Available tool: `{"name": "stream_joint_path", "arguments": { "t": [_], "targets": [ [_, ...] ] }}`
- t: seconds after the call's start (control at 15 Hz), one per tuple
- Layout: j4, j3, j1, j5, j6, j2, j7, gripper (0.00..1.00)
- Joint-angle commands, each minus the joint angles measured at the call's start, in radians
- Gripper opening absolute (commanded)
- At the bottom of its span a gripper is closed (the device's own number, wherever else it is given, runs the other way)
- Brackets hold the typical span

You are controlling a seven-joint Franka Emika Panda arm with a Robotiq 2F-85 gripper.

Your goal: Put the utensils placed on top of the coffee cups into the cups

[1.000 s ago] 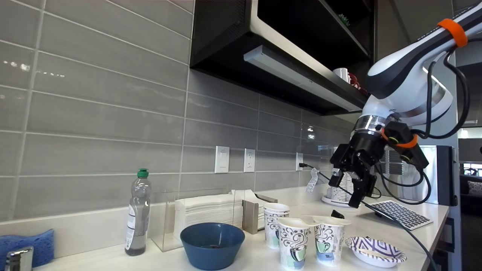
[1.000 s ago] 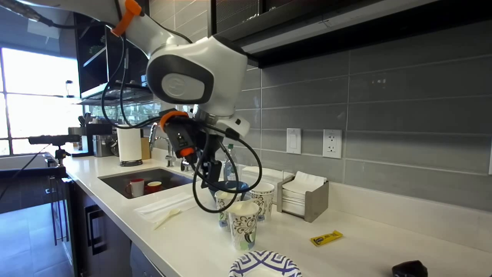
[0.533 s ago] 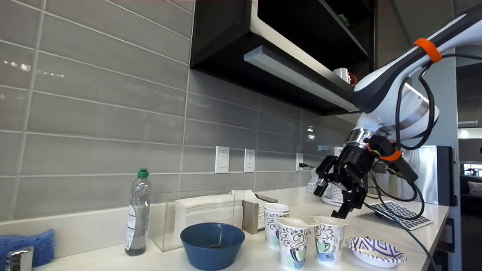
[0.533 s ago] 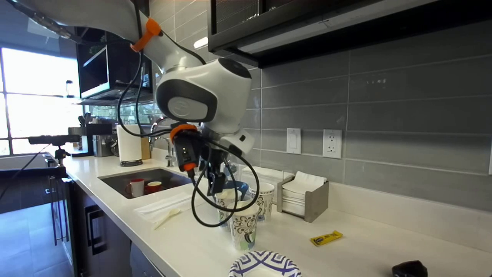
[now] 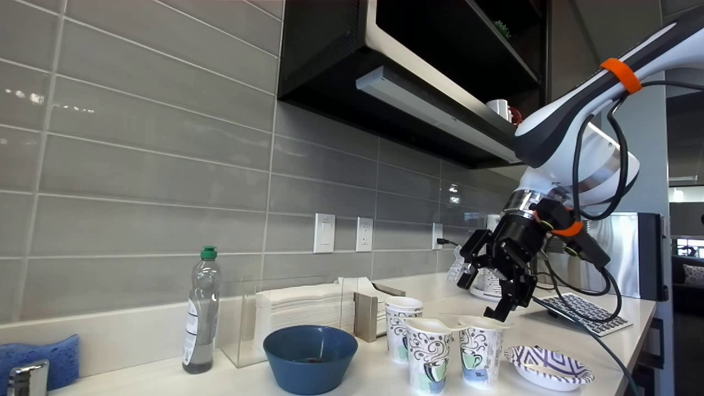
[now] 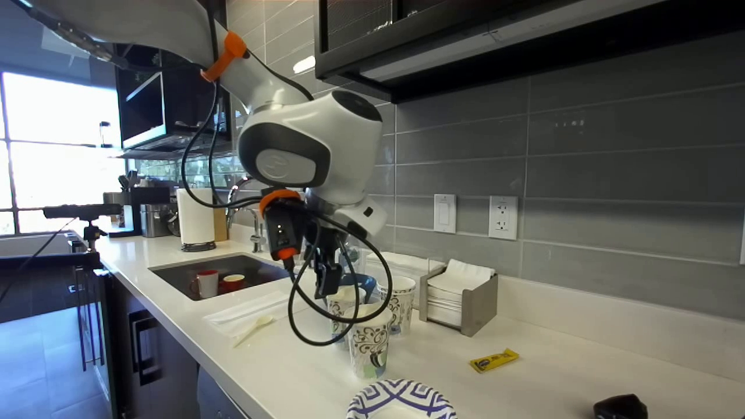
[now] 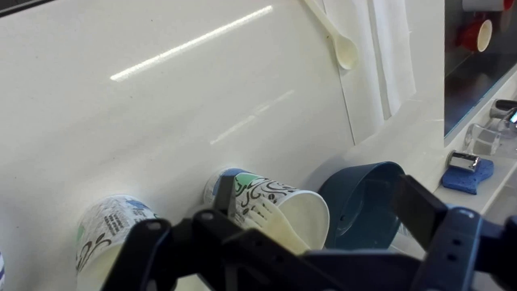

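The coming move turns on a pale ivory, plastic-looking fork (image 7: pixel 278 230) lying across the rim of a small white paper cup with dark scrolls and blue-green patches (image 7: pixel 270 190), its tines overhanging the cup's side. In the wrist view it lies at about 8 o'clock from the midpoint of the black 2-finger gripper (image 7: pixel 319 194), its long axis running from 10 o'clock at the tines to 4 o'clock, where the handle disappears behind the gripper. The fingers stand wide apart, roughly on a 9-to-3 o'clock line, holding nothing; a squarer grip would probably need some wrist rotation, then the fork tipped upright over the mouth. Only 1 arm is present, so neither side is nearer. A plain dark-blue round bowl (image 7: pixel 359 206) sits at 3 o'clock from the cup. Another white patterned paper cup (image 7: pixel 109 238), near 9 o'clock from the gripper, carries a block of fine print too blurred to read. In an exterior view, a transparent bottle with a green cap (image 5: pixel 202 313), at 10 o'clock from the bowl, has an unreadable white label; lettering on a slim yellow packet (image 6: pixel 493 361) is equally illegible.
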Motion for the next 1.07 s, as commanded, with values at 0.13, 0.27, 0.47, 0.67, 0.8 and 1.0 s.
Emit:
{"name": "stream_joint_path", "arguments": {
  "t": [0.13,0.27,0.47,0.67,0.8,1.0],
  "targets": [
    [0.007,0.037,-0.026,0.027,0.046,0.039,0.082,1.0],
    [0.009,0.038,-0.023,0.042,0.063,0.05,0.092,1.0],
    [0.01,0.039,-0.02,0.077,0.089,0.066,0.095,1.0],
    [0.017,0.042,-0.017,0.125,0.109,0.089,0.084,1.0],
    [0.022,0.048,-0.02,0.144,0.123,0.106,0.092,1.0],
    [0.025,0.055,-0.021,0.171,0.137,0.123,0.092,1.0]
  ]
}}
